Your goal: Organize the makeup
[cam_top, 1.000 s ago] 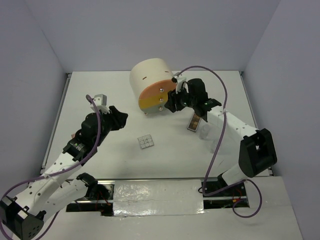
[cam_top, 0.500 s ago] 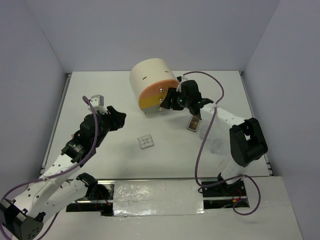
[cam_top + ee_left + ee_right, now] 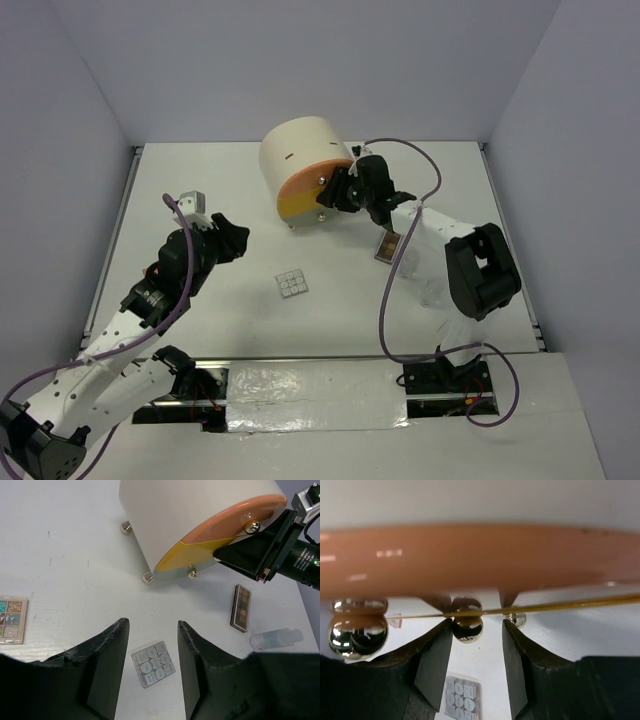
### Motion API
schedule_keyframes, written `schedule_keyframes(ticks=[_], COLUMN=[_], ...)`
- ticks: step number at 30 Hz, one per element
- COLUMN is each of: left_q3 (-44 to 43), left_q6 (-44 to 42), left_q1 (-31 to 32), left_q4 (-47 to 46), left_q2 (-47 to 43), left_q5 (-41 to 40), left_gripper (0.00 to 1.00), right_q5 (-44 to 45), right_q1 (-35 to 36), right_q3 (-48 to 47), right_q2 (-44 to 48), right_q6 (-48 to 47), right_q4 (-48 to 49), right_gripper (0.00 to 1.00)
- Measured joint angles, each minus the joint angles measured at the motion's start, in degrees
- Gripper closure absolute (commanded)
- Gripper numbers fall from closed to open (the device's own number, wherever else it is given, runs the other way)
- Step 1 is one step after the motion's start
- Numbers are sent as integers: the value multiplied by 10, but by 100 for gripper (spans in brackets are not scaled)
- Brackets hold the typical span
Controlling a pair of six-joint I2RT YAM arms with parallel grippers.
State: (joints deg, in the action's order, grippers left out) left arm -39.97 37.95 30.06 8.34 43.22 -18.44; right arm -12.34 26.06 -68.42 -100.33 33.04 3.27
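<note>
The makeup lies on the white table. A square grey-white palette (image 3: 291, 284) (image 3: 153, 663) rests flat below my open left gripper (image 3: 238, 238) (image 3: 152, 625), seen between its fingers but not touched. A long brown palette (image 3: 386, 247) (image 3: 240, 607) and a clear little bottle (image 3: 276, 638) lie to the right. A pinkish card palette (image 3: 11, 620) lies at the far left. My right gripper (image 3: 338, 190) (image 3: 476, 627) stands open at the orange-yellow drawer front (image 3: 312, 192), with a shiny round knob (image 3: 467, 627) between its fingers, close to the left finger.
The large cream cylindrical unit (image 3: 298, 152) stands on small metal feet (image 3: 147, 577) at the back centre. A second shiny knob (image 3: 357, 632) sits left of my right gripper. Grey walls close in the table on three sides.
My right gripper has moved down a little at the drawer front, its arm folding in behind it. The left arm has shifted only slightly.
</note>
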Motion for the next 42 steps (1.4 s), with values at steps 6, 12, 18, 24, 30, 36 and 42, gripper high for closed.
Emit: schedule_keyframes(ticks=[6, 12, 18, 24, 30, 36, 42], left_q3=[0, 0, 1, 19, 25, 22, 10], left_q6=[0, 0, 1, 17, 31, 28, 10], left_q1=[0, 0, 0, 0, -7, -42, -104], left_q4=[5, 7, 7, 15, 33, 56, 87], left_q2=[-1, -2, -6, -6, 1, 32, 77], left_q5=[-4, -7, -10, -21, -30, -22, 6], left_gripper=[44, 44, 39, 25, 17, 13, 8], right_q5=[4, 7, 5, -12, -23, -31, -42], right_q1=[4, 8, 7, 4, 4, 3, 3], right_q3=[-19, -26, -13, 85, 165, 203, 225], right_q2=[-16, -20, -14, 72, 163, 200, 210], right_q6=[6, 8, 5, -3, -5, 5, 15], right_q4=[4, 6, 16, 25, 9, 0, 6], right_gripper=[55, 75, 79, 78, 73, 67, 22])
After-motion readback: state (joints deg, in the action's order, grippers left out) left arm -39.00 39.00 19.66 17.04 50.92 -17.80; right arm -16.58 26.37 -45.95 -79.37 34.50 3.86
